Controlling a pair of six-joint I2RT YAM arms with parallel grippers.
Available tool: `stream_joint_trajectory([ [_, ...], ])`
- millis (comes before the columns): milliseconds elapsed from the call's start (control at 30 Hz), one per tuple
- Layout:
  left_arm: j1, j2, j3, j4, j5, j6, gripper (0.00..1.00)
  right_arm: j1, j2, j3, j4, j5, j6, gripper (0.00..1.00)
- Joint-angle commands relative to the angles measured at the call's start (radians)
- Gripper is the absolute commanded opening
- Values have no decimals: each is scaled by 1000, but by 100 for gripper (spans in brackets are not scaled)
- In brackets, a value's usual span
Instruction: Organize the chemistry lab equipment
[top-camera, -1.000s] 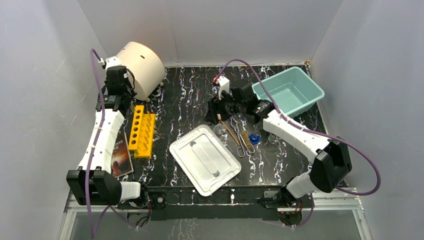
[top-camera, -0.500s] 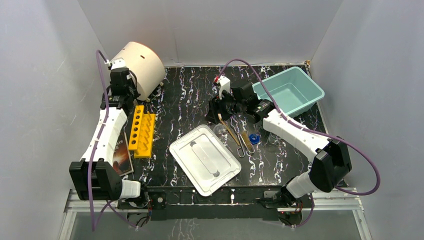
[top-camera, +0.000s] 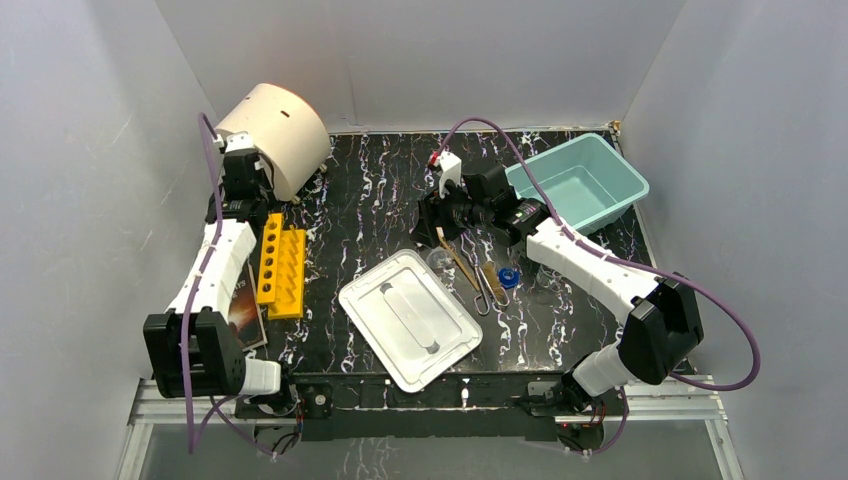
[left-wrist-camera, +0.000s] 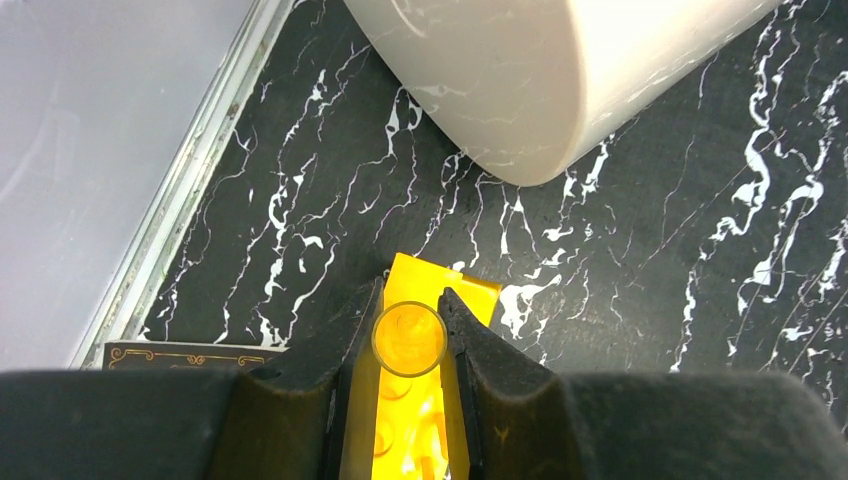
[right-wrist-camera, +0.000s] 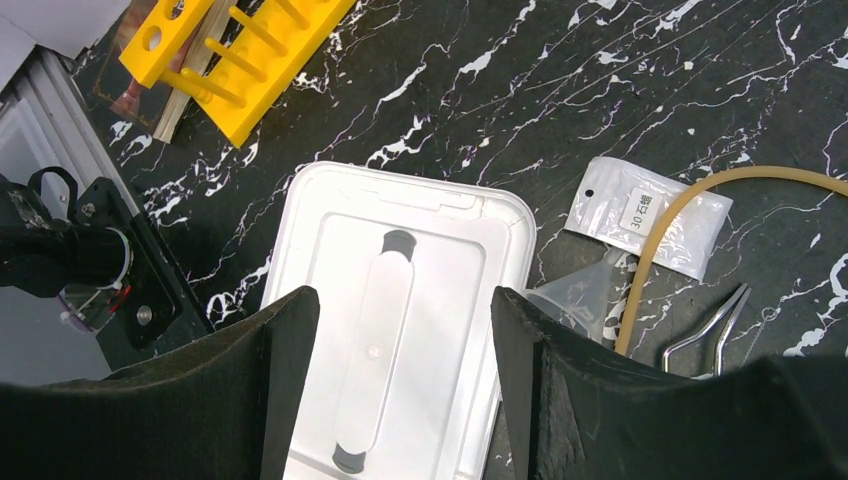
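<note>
My left gripper (left-wrist-camera: 409, 330) is shut on a clear glass tube (left-wrist-camera: 408, 340), held upright over the far end of the yellow rack (left-wrist-camera: 455, 290), which also shows in the top view (top-camera: 283, 266). My right gripper (right-wrist-camera: 405, 335) is open and empty, hovering above the white lid (right-wrist-camera: 395, 320). Beside it lie a white packet (right-wrist-camera: 648, 215), tan rubber tubing (right-wrist-camera: 680, 210), a clear funnel (right-wrist-camera: 580, 295) and metal tongs (right-wrist-camera: 715, 325). In the top view the tongs (top-camera: 487, 290) and a blue cap (top-camera: 509, 277) lie right of the lid (top-camera: 408, 318).
A teal bin (top-camera: 577, 183) stands at the back right. A cream dome-shaped object (top-camera: 283, 135) sits at the back left, close to my left gripper (top-camera: 243, 185). A dark-covered book (top-camera: 243, 310) lies left of the rack near the table's left edge.
My left arm has swung slightly right and nearer, bringing the tube over the rack's far end. The right arm has barely moved.
</note>
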Motion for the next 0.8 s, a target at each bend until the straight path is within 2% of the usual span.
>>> stream_joint_trajectory([
  [0, 14, 3, -31, 43, 8, 1, 10, -2, -5, 21, -1, -5, 0, 72],
  [400, 24, 30, -78, 105, 8, 2, 10, -4, -28, 0, -1, 25, 5, 72],
  [767, 24, -1, -185, 210, 9, 3, 10, -5, -37, -9, -1, 38, 5, 72],
])
